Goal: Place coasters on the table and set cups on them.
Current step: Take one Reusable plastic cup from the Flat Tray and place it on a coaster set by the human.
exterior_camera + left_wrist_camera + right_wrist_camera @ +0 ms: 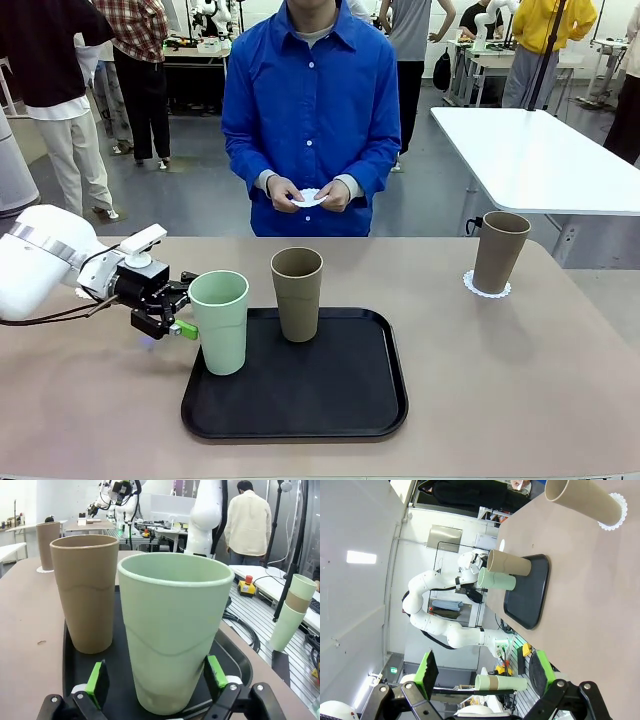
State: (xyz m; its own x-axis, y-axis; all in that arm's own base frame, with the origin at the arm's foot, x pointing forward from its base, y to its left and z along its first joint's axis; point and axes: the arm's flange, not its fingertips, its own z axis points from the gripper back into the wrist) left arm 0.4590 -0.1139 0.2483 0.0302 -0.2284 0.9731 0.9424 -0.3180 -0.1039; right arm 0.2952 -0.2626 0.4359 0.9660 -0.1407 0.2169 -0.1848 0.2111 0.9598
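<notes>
1. Left gripper [156, 672]: jaws spread wide, straddling the pale mint-green matte tapered tumbler [172, 630] around its mid-height. One green pad [96, 682] stands clear of the wall with a visible gap. The other sits just beside the wall, and I cannot tell whether it touches. There's no squeeze on the cup.
2. The mint tumbler stands upright, open mouth up, at the left edge of the black rounded-rectangle tray [300, 410].
3. Next along on the tray, toward its far side, is a brownish-taupe tapered tumbler [297, 293], also upright. The two cups are near each other but apart.
4. The tray lies flat on the large beige tabletop [520, 380], left of its middle.
5. Over on the table's right side, well apart from the tray, a second taupe tumbler [500, 250] stands upright on a round white lacy paper coaster [469, 284]. The scalloped edge peeps out around the cup's base.
6. On the far side, a person in a blue shirt [310, 90] holds another white lacy coaster [310, 198] between both hands [284, 194], above the table's far edge.
7. Right gripper [484, 675]: jaws wide, nothing between its green pads. Its view is rolled sideways, taking in the tabletop, the tray and all three cups from well off.
</notes>
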